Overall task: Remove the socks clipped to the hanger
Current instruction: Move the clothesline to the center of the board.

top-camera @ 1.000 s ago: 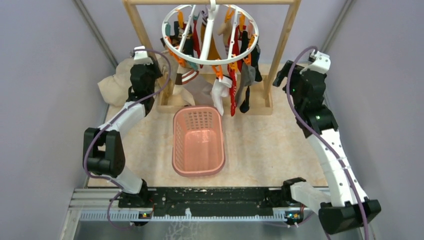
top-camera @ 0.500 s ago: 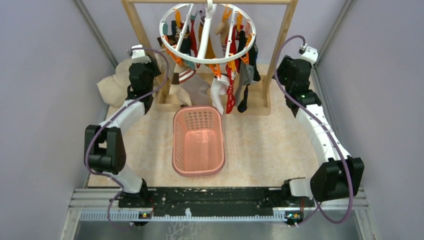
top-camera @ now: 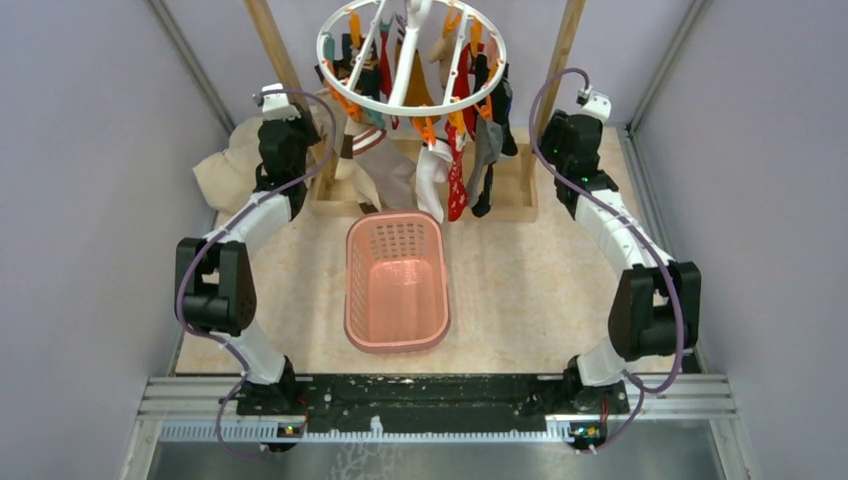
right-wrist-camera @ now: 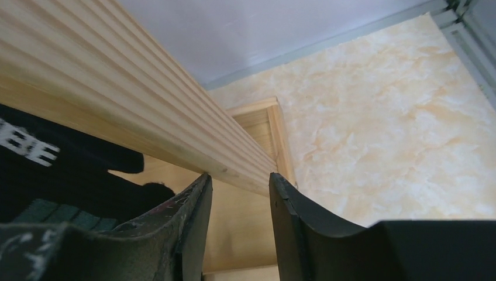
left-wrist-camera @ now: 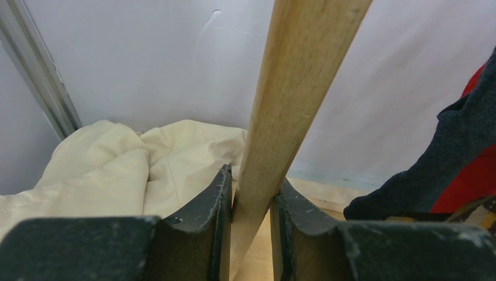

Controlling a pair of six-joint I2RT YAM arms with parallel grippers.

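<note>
Clamping the left upright of the pale wooden rail frame [left-wrist-camera: 292, 88], the left claw [left-wrist-camera: 251, 219] has its 2 dark fingers pressed against the wood. The right claw [right-wrist-camera: 240, 216] straddles the right upright, but whether it is pinching cannot be told. The white round plastic hanger [top-camera: 400, 108] hangs from that frame, and the mixed-colour fabric socks [top-camera: 455, 185] dangle from its orange and teal clips, above the far end of the pink slotted plastic basket [top-camera: 397, 346] on the marbled beige worktop [top-camera: 530, 290]. A crumpled cream cloth [top-camera: 225, 170] lies behind the left arm. Compared with 1 second ago, the right arm has swung in to the upright with its elbow folded back, and frame and hanger sit higher in the top view.
</note>
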